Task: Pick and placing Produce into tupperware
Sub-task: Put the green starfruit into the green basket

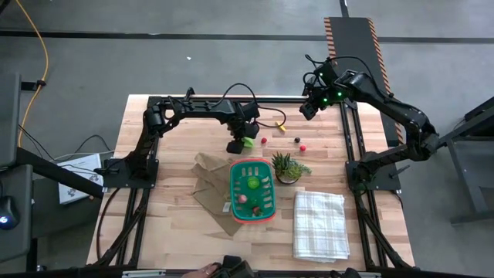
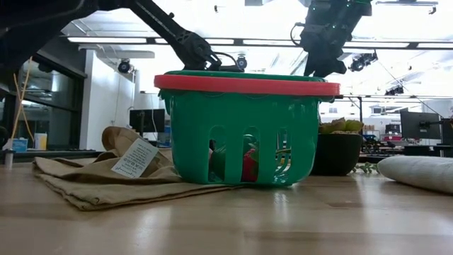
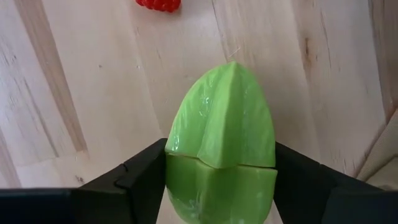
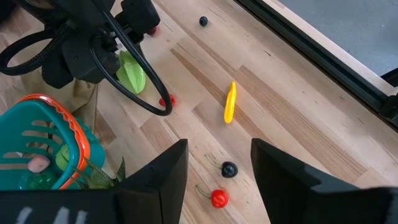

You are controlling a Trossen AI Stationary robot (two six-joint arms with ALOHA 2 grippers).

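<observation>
One green produce piece (image 3: 221, 143) is gripped between the left gripper (image 1: 245, 141) jaws, just behind the tupperware (image 1: 252, 212). The right gripper (image 4: 219, 165) is held farther behind it, jaws apart and empty.

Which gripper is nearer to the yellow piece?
Left. The left gripper, shut on a green piece, is beside the yellow piece; the right gripper hangs farther off.

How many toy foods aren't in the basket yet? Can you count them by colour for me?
red pieces: 3
dark berries: 2
yellow piece: 1
green piece: 1
Total: 7
</observation>
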